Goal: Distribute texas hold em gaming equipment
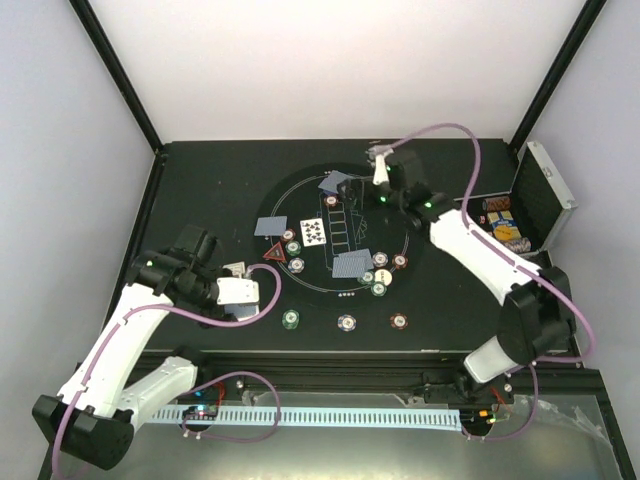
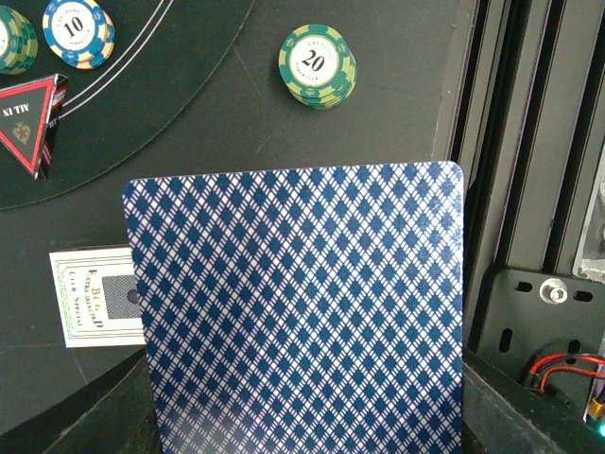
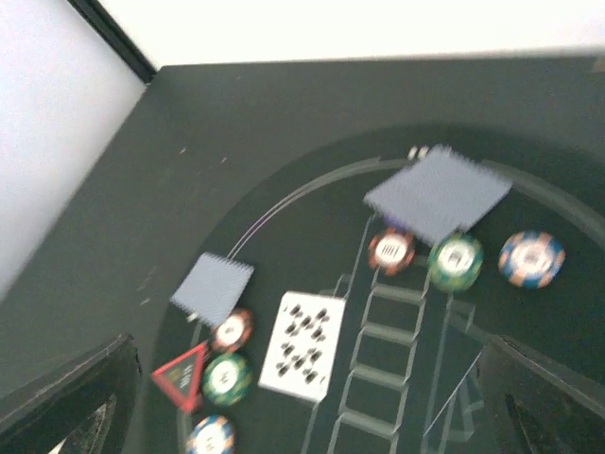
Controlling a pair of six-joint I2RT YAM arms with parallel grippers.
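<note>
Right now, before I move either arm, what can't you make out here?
Blue-backed card: its face is turned away and its bottom edge is cut off, left wrist view.
Chips and face-up card: values blurred, right wrist view.
Silver case: contents too small, top view.

Face-up card [image 1: 312,231] lies mid-mat, red triangle [image 1: 274,252] left of it. Three chips [image 1: 346,323] sit apart in a row off mat's [image 1: 300,200] near rim.
</note>
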